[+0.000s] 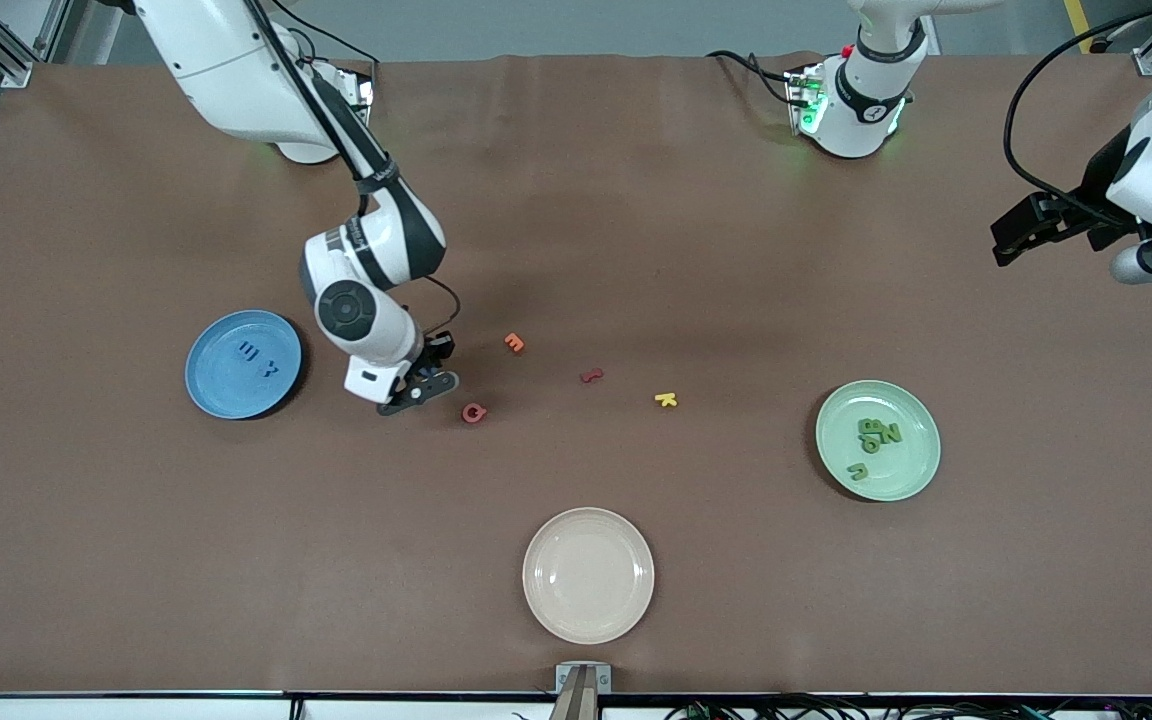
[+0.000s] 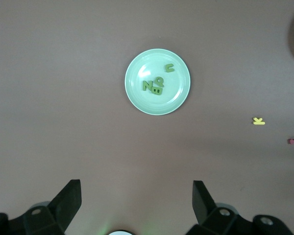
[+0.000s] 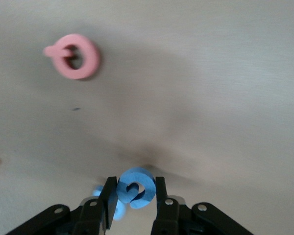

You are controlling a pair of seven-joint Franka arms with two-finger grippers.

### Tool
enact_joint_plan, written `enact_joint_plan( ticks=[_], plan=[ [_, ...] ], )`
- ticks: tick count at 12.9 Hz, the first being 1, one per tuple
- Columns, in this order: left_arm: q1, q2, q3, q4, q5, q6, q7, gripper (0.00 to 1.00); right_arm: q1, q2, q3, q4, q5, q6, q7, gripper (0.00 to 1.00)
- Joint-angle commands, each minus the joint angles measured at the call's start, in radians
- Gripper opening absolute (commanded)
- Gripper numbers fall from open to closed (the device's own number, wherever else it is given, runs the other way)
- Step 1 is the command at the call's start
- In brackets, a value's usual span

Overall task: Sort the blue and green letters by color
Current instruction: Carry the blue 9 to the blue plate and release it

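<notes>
Green plate (image 1: 921, 470) w/ green letters (image 1: 877, 436) (four)

front: high, facing robots | wrists: look down, right's lowest

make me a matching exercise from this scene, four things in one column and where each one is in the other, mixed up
Things:
1. green letters
2. yellow K
3. blue letter
4. cream plate

Places:
A. between the right gripper fingers
B. nearest the front camera, nothing on it
C. on the green plate
D. bare table, between pink letter and green plate

Pairs: 1-C, 2-D, 3-A, 4-B
</notes>
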Motion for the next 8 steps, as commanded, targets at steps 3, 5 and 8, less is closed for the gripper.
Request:
enact_joint_plan(
  ticks=[3,5,8],
  plan=[
    [-0.001,-0.029,0.001,-0.026,-0.04,-0.014,0.023,1.0,-0.19,-0.103,0.01,-0.012,0.006,-0.124,-0.201,0.11],
    [0.002,-0.032,0.001,-0.026,-0.042,-0.015,0.023,1.0,-0.259,-0.143,0.008,-0.061,0.006,-0.115,-0.304,0.11],
    [0.004,-0.037,0.001,-0.023,-0.042,-0.035,0.026,1.0,-0.351,-0.182,0.008,-0.127,0.0,-0.107,-0.409,0.11]
  ],
)
